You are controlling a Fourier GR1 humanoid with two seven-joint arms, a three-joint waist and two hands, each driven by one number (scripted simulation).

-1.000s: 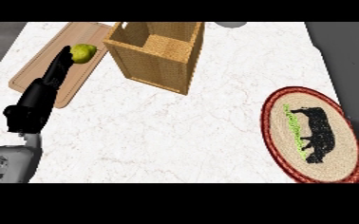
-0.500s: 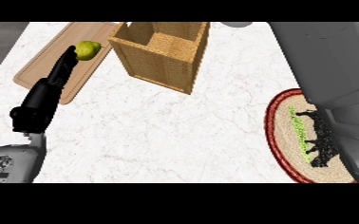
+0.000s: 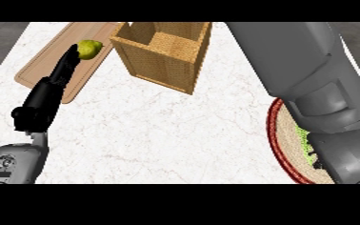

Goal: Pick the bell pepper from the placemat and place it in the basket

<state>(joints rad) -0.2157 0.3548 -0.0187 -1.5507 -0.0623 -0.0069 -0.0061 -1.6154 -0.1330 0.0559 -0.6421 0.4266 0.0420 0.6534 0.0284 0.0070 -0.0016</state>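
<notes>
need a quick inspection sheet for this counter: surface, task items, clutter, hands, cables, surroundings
surface: white marbled counter, no spills seen
job's things: bell pepper not seen on the red-rimmed placemat, which is partly hidden by the right forearm; basket stands top centre, nothing seen inside
clutter: yellow-green fruit on a wooden cutting board, left of the basket
hands: left hand open, fingers straight, tips beside the fruit; right hand not in view, only the arm shows over the placemat
cables: nothing seen
surroundings: plain grey past the counter's far corners
</notes>
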